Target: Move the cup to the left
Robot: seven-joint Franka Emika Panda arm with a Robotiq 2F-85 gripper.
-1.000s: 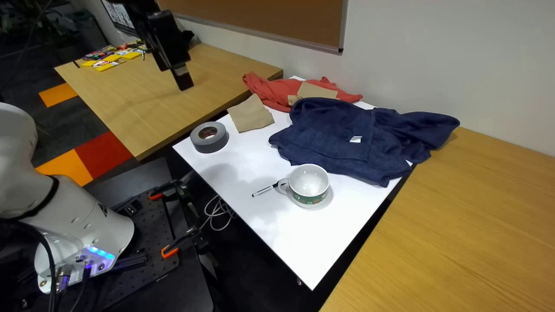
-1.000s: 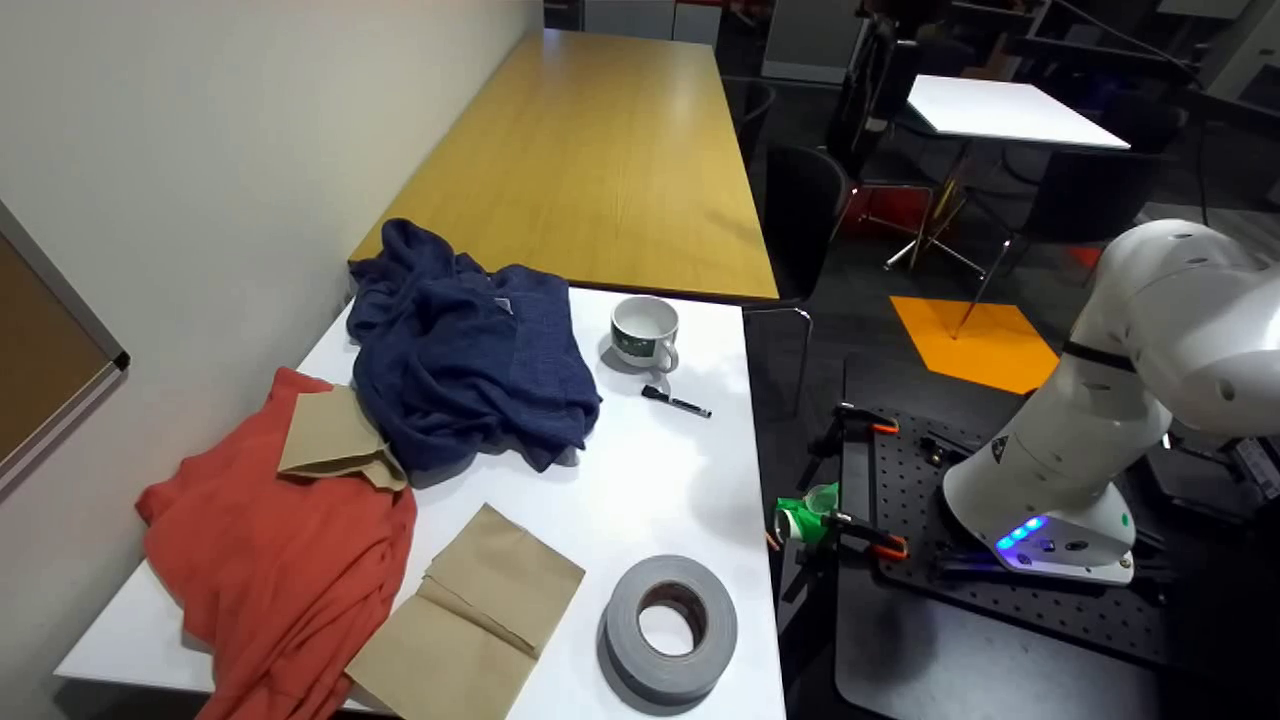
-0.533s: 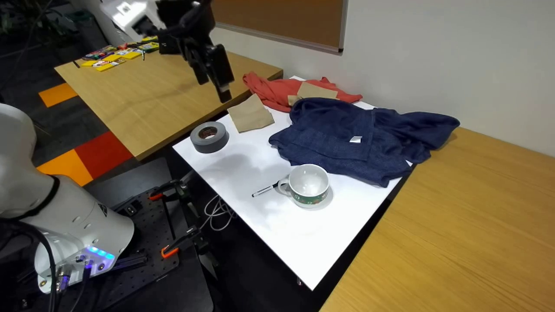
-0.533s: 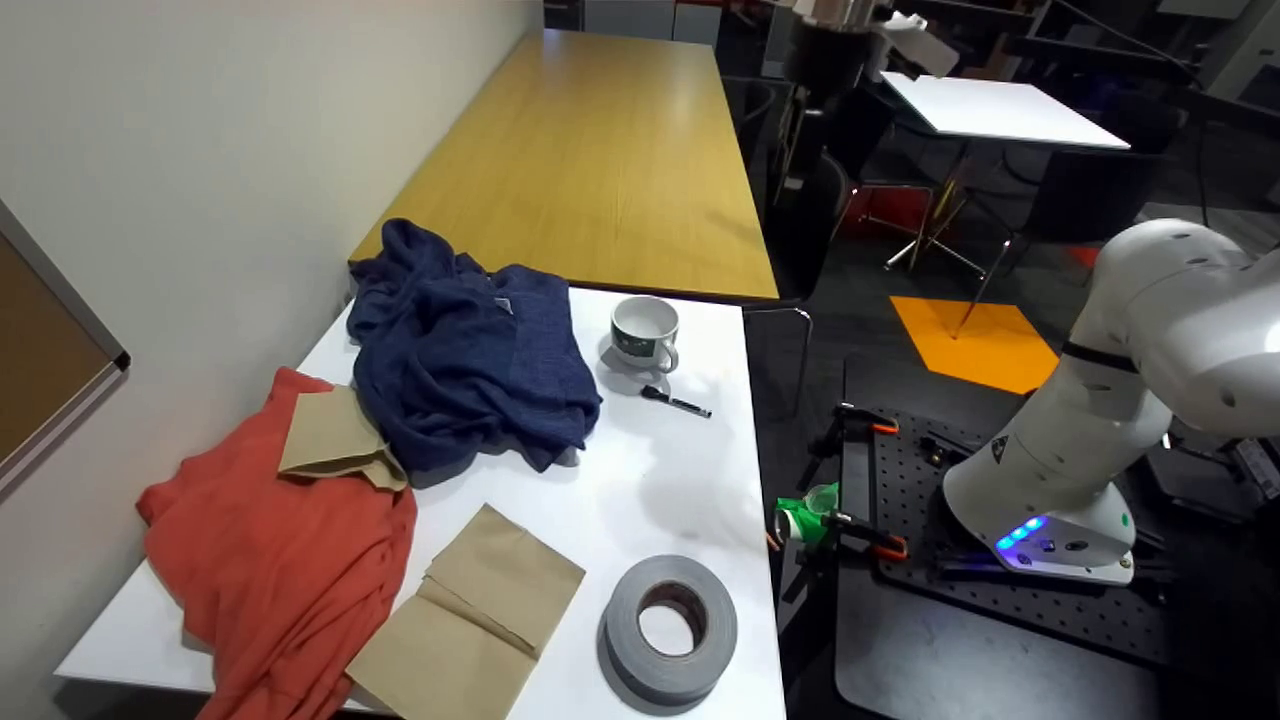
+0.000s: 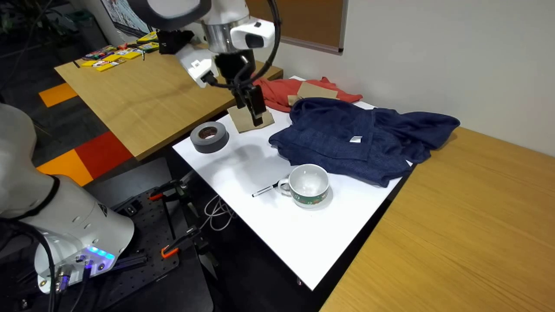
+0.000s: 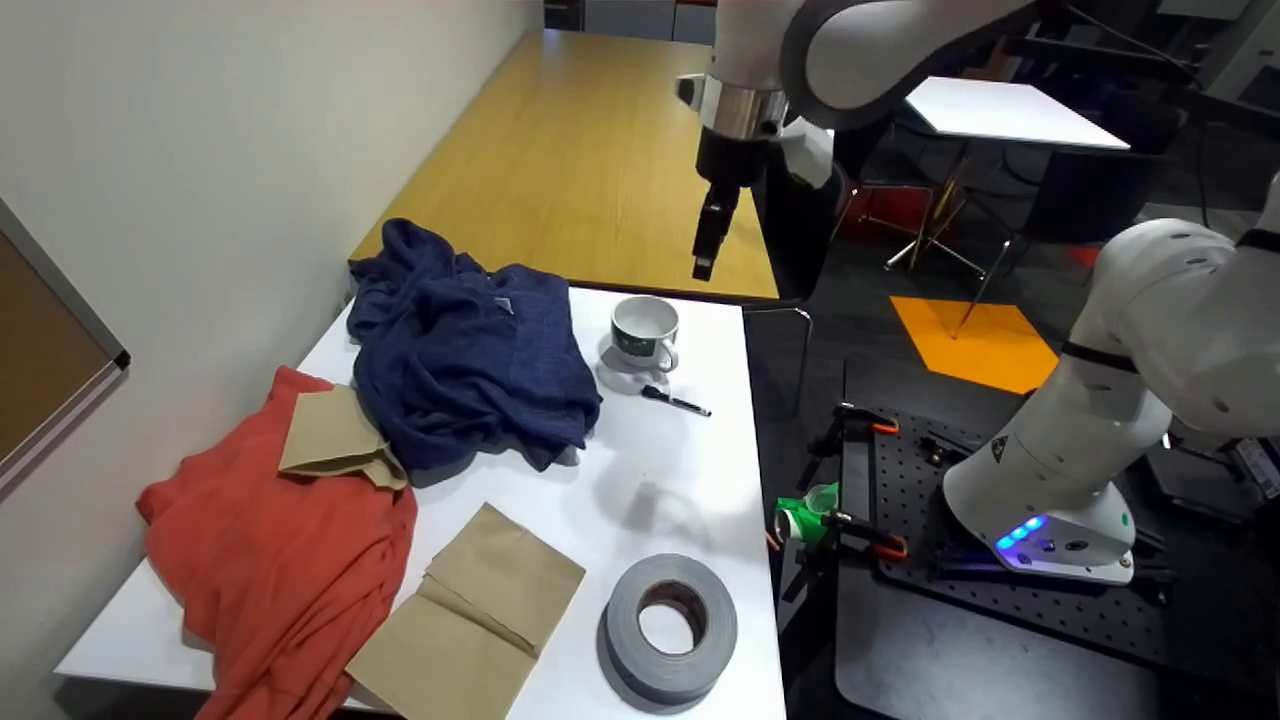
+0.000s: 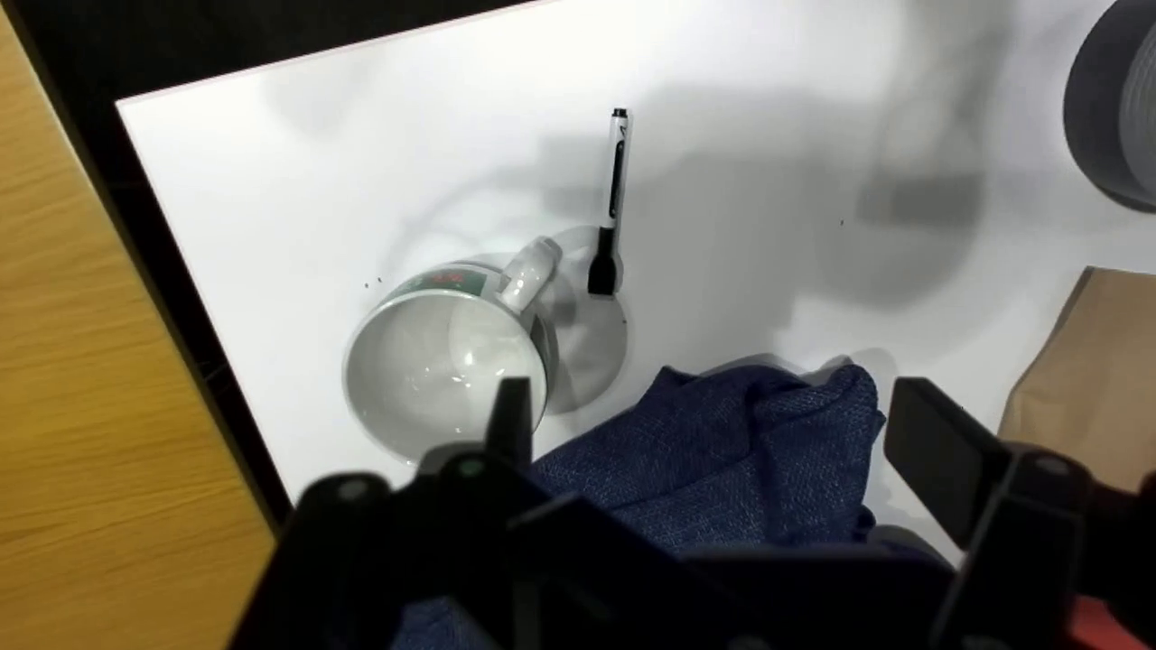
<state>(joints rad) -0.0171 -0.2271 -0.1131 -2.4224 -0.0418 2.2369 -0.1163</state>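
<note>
Cup (image 7: 442, 366) upright on the white table (image 5: 277, 229), clear of the gripper (image 7: 720, 438) above, its fingers (image 7: 944, 460) far apart.

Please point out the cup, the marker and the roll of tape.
Cup (image 7: 438, 363), wrist view: on its inner surface.
Marker (image 7: 613, 199), wrist view: on the barrel.
Roll of tape (image 6: 669, 675), in an exterior view: on its grey upper face.

In an exterior view, a pale wall (image 5: 433, 65) rises at two o'clock, bearing a grey-framed brown board (image 5: 310, 19) at twelve. A wooden table (image 5: 158, 97) stands at ten, another wooden table (image 5: 459, 225) at four, a brightly lit white table (image 5: 303, 242) between. Orange and red floor tiles (image 5: 67, 167) lie at nine. In an exterior view, a further white table (image 6: 1010, 110) and dark chairs (image 6: 1095, 195) stand at two.
</note>
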